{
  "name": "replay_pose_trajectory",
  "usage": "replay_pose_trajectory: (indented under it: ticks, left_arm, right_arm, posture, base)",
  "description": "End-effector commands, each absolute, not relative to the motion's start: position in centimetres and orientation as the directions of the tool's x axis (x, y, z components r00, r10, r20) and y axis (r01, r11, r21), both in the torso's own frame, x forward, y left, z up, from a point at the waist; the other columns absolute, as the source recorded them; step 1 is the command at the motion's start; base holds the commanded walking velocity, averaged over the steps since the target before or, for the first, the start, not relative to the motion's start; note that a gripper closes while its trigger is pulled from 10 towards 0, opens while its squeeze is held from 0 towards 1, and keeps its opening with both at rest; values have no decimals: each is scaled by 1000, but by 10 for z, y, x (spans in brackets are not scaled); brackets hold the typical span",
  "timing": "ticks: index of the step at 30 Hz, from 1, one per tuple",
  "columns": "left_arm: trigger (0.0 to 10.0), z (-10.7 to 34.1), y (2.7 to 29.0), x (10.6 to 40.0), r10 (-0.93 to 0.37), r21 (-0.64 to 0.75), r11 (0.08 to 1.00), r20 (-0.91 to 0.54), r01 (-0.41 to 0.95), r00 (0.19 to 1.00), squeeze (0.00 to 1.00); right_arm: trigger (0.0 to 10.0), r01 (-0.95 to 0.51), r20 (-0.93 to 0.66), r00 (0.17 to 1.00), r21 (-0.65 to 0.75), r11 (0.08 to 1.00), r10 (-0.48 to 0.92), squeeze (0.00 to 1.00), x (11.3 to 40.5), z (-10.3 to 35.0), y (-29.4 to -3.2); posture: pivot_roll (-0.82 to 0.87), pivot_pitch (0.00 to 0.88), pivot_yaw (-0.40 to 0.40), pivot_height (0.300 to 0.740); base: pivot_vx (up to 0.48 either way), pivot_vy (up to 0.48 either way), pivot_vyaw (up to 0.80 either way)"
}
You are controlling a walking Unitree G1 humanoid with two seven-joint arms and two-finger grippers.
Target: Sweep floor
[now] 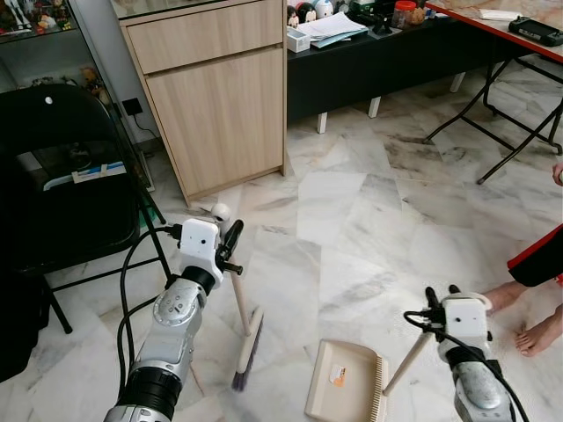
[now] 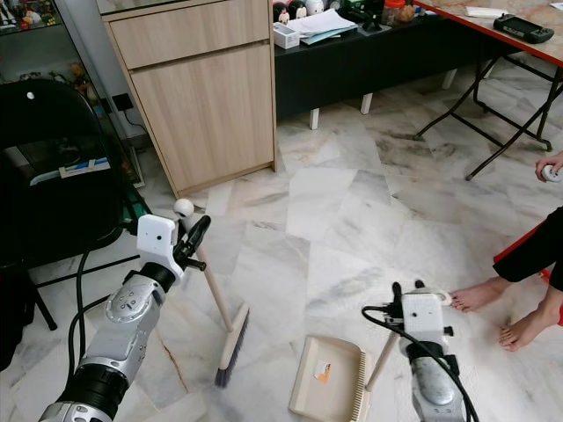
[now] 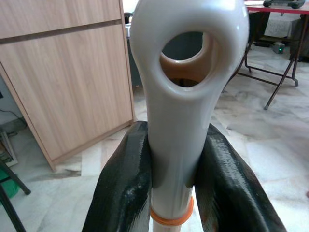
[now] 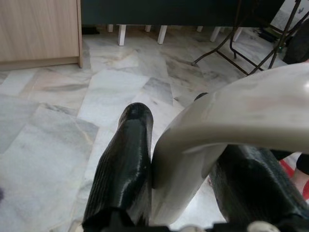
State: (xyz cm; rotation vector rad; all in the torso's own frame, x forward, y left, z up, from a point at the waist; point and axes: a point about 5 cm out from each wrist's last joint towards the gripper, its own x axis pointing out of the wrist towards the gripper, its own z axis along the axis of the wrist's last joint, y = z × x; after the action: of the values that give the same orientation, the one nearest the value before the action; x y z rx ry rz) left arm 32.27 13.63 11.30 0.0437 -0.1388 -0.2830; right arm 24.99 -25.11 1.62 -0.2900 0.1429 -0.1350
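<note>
Left gripper (image 1: pixel 230 249) pinches the broom (image 1: pixel 244 338) near its handle top, bristles on the floor (image 1: pixel 352 220) to push dirt; at its 3 o'clock lies the dustpan (image 1: pixel 345 380), mouth toward the bristles, its handle clamped by the right gripper (image 1: pixel 442 299).

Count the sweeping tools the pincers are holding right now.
2. The left pincer grips the broom, bristles on the floor beside the dustpan. The right pincer grips the handle of the dustpan, which rests flat on the marble floor.
</note>
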Motion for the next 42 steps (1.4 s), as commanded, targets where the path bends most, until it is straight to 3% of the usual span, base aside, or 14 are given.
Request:
replay_pose_trajectory:
  ticks: [1, 15, 16, 29, 42]
  left_arm:
    - [10000, 121, 139, 322, -280, 87, 959, 171, 269, 945, 0]
    - [10000, 121, 138, 323, -283, 85, 958, 168, 273, 944, 0]
    - [10000, 122, 139, 324, -278, 77, 960, 170, 268, 945, 0]
    - [10000, 137, 140, 335, -235, 39, 972, 209, 233, 949, 0]
    - [10000, 139, 136, 337, -241, 35, 970, 219, 239, 946, 0]
  right_arm:
    - [0, 94, -161, 976, -302, 949, -148, 0, 245, 9, -250]
    - [0, 123, -110, 981, -289, 949, -160, 0, 251, 16, -244]
    - [10000, 146, -90, 980, -287, 947, -179, 0, 254, 20, -244]
    - [10000, 258, 141, 963, -256, 932, -228, 0, 279, 72, -245]
    - [10000, 167, 174, 976, -239, 956, -127, 0, 282, 85, -224]
  posture:
    - [54, 75, 21, 740]
    - [53, 70, 20, 740]
    - [51, 68, 20, 740]
    - [42, 49, 18, 740]
    - [40, 15, 23, 740]
  base:
    - [0, 0, 0]
    - [0, 0, 0]
    - [0, 0, 0]
    - [0, 0, 0]
    - [0, 0, 0]
